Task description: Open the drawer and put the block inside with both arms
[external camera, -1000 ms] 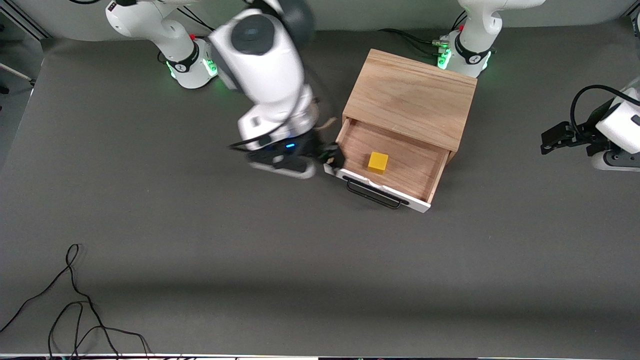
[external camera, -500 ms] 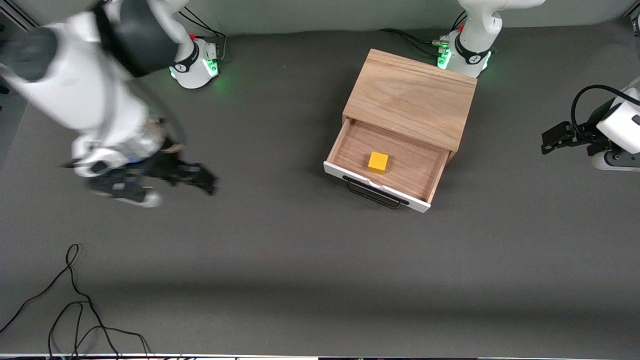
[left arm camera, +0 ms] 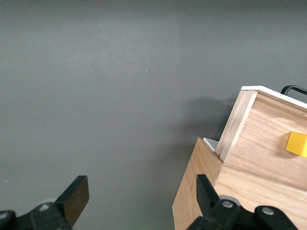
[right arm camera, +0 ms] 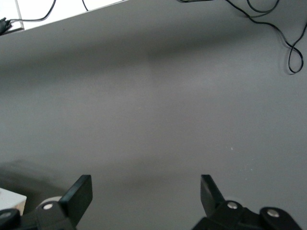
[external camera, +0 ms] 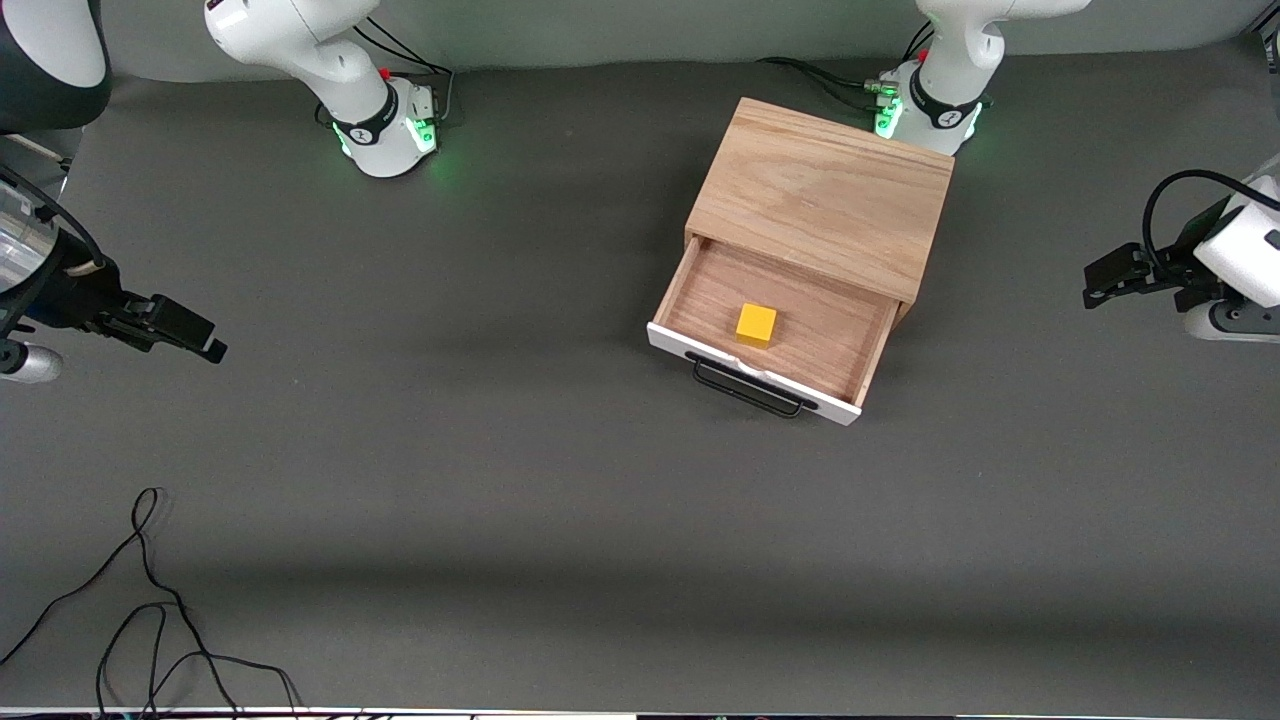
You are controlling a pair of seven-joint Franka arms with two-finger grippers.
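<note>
The light-wood cabinet [external camera: 820,190] stands near the left arm's base, and its drawer [external camera: 700,290] is pulled out toward the front camera. The white front panel [external camera: 845,408] carries a black wire handle [external camera: 745,390]. The yellow block [external camera: 756,325] rests on the drawer's floor, touched by nothing. My right gripper [external camera: 195,338] hangs open and empty over bare mat at the right arm's end of the table. My left gripper [external camera: 1100,283] waits at the other end, open [left arm camera: 141,196] and empty, with the drawer [left arm camera: 259,139] and block [left arm camera: 297,143] in its wrist view.
Loose black cables [external camera: 150,600] lie on the mat near the front edge toward the right arm's end, and they also show in the right wrist view [right arm camera: 288,43]. The two arm bases [external camera: 385,130] [external camera: 925,110] stand along the table's back edge.
My right arm has swung away from the drawer's corner to the right arm's end of the table, its gripper still open. The drawer, the block and the left arm have not moved.
</note>
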